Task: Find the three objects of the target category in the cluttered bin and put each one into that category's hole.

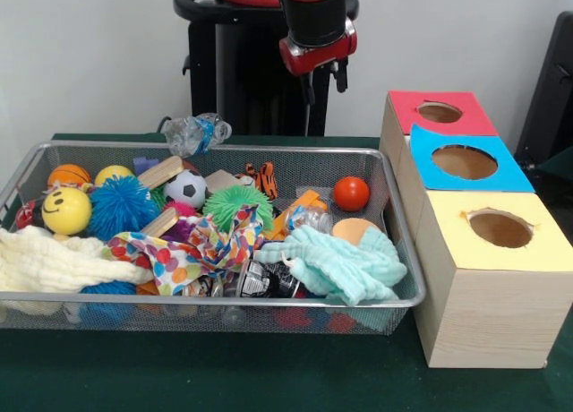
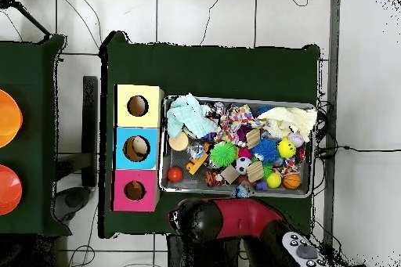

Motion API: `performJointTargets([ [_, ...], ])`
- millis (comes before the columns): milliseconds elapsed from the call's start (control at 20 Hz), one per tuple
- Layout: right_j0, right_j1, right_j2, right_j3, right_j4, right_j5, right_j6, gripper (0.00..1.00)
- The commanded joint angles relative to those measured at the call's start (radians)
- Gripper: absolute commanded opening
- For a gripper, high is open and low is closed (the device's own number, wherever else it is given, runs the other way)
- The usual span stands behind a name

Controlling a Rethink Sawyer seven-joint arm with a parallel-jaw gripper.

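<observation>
So right now our gripper (image 1: 324, 79) hangs up high behind the wire bin (image 1: 405, 251), well clear of the clutter, fingers apart and holding nothing. We'd guess it's parked there so the cameras get a clean look at the pile. No telling which category is wanted, so the target things are somewhere in that heap: red ball (image 1: 351, 193) in the open near the boxes, soccer ball (image 1: 185, 187) half buried, mint cloth (image 1: 340, 261) draped over stuff. The red box (image 1: 470, 116), blue box (image 1: 501, 175) and yellow box (image 1: 546, 246) sit just beside the bin on the counter (image 1: 269, 376), probably to keep drops short.
</observation>
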Motion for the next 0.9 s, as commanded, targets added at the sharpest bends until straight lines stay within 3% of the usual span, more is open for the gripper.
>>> performJointTargets([
  [50, 0.009, 0.031, 0.031, -0.200, 0.030, 0.065, 0.077, 1.00],
  [350, 0.028, 0.052, 0.043, -0.275, 0.030, 0.145, 0.041, 1.00],
  [900, 0.020, 0.060, 0.050, -0.277, 0.030, 0.145, 0.046, 1.00],
])
